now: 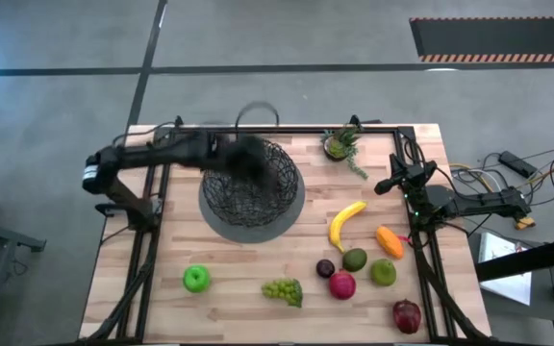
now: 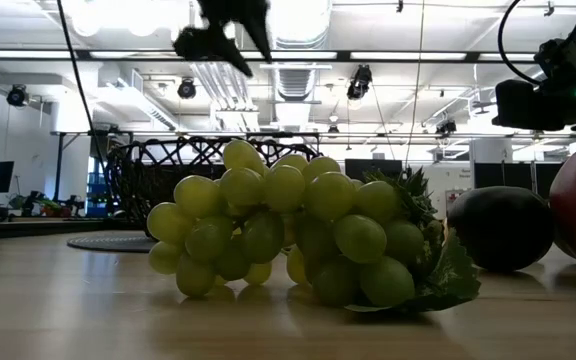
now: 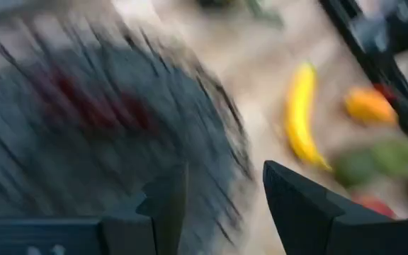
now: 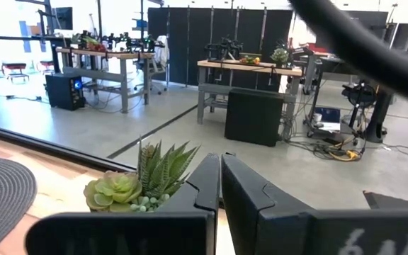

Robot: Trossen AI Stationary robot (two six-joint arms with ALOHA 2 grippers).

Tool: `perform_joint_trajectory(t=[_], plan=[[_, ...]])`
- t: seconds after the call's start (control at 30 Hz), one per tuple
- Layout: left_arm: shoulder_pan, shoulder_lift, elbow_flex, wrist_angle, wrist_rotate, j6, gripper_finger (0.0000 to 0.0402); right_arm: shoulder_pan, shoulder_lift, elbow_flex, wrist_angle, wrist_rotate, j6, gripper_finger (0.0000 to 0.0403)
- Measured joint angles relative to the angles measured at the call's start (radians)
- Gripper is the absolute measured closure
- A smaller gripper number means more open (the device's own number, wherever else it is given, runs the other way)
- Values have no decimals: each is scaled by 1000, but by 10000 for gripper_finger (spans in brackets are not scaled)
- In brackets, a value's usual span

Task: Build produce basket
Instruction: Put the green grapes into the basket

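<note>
The black wire basket (image 1: 251, 189) stands on its dark disc base at the table's far middle; in the low view the basket (image 2: 168, 165) shows behind the green grapes (image 2: 298, 235). My left gripper (image 1: 250, 159) hangs blurred above the basket, open and empty; in its own view, the left gripper (image 3: 225, 205) looks down at a reddish smear inside the wire. The produce lies on the table: green apple (image 1: 196, 279), green grapes (image 1: 283, 290), banana (image 1: 346, 223), orange piece (image 1: 389, 240), avocado (image 1: 355, 259), lime (image 1: 383, 273), plum (image 1: 325, 268), red apple (image 1: 342, 284), pomegranate (image 1: 406, 315). My right gripper (image 1: 392, 183) waits shut at the right edge.
A small potted green plant (image 1: 340, 144) stands at the far edge, right of the basket, close in front of my right gripper (image 4: 220, 185). Dark frame rails run along the table's left and right sides. Bare wood lies between the basket and the green apple.
</note>
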Motion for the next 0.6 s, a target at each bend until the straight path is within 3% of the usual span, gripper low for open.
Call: perform_joint_trajectory(t=[0.13,0.33,0.5,0.6], plan=[[-197,8,-12,2,51,-159,233,0,0,0,0,0,-1,394],[-465,134,0,230,166,-94,233,0,0,0,0,0,0,394],[-552,298,88,450,182,50,233,0,0,0,0,0,0,394],[-550,420,197,424,210,138,233,0,0,0,0,0,0,394]])
